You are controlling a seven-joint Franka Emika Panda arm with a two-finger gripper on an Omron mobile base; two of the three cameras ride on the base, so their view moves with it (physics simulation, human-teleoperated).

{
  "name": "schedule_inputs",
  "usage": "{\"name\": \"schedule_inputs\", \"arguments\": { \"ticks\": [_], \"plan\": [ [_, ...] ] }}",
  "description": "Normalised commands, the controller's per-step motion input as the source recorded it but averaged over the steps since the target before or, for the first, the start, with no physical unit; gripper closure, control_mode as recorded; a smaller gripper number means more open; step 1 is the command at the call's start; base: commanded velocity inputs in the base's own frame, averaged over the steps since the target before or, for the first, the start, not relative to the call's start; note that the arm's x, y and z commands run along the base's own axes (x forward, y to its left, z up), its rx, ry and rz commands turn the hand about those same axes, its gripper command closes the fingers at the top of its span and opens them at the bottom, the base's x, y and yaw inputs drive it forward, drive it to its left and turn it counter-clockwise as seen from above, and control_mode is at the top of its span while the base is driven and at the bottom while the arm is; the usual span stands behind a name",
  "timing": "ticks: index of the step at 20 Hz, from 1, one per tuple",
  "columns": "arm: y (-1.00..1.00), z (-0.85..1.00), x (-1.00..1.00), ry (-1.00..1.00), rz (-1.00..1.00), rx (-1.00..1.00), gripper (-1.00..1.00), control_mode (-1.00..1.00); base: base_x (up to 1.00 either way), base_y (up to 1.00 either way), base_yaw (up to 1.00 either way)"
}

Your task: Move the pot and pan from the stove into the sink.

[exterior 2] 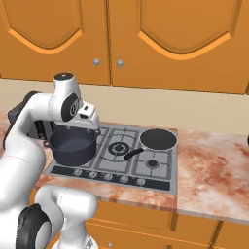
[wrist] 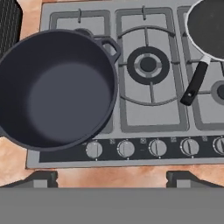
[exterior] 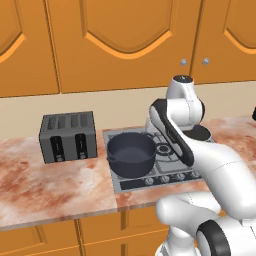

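The dark blue-grey pot (exterior: 131, 155) (exterior 2: 73, 144) (wrist: 57, 87) stands on the front left burner of the stove (exterior 2: 121, 168) (wrist: 148, 109), overhanging its left edge. At the back right of the stove rests the black pan (exterior 2: 158, 139) (wrist: 208, 28), its long handle pointing toward the front. My gripper (exterior 2: 90, 127) (wrist: 113, 178) hovers above the pot's right rim. It is open, its fingertips (wrist: 41, 177) stand wide apart, and nothing is between them. The sink is out of view.
A dark grey toaster (exterior: 67, 136) (wrist: 8, 22) stands on the marbled counter (exterior: 55, 192) left of the stove. Orange wall cabinets (exterior 2: 146, 44) hang above. My own arm hides part of the stove's right side in the left base view.
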Motion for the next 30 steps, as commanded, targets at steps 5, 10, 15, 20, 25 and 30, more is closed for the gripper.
{"name": "schedule_inputs", "arguments": {
  "ticks": [5,10,15,20,25,30],
  "plan": [
    [0.16,-0.30,0.03,-0.03,-0.07,0.00,-1.00,-1.00,0.00,0.00,0.00],
    [0.16,-0.33,0.13,-0.07,-0.07,0.01,-1.00,-1.00,0.00,0.00,0.00],
    [0.05,-0.38,0.22,-0.13,-0.06,0.04,-1.00,-1.00,0.00,0.00,0.00],
    [0.00,-0.37,0.36,-0.13,-0.04,0.01,-1.00,-1.00,0.00,0.00,0.00],
    [0.00,-0.15,0.14,-0.05,-0.01,0.00,-1.00,-1.00,0.00,0.00,0.00],
    [-0.02,-0.02,0.01,0.00,0.00,0.01,-1.00,-1.00,0.00,0.00,0.00]
  ]
}}
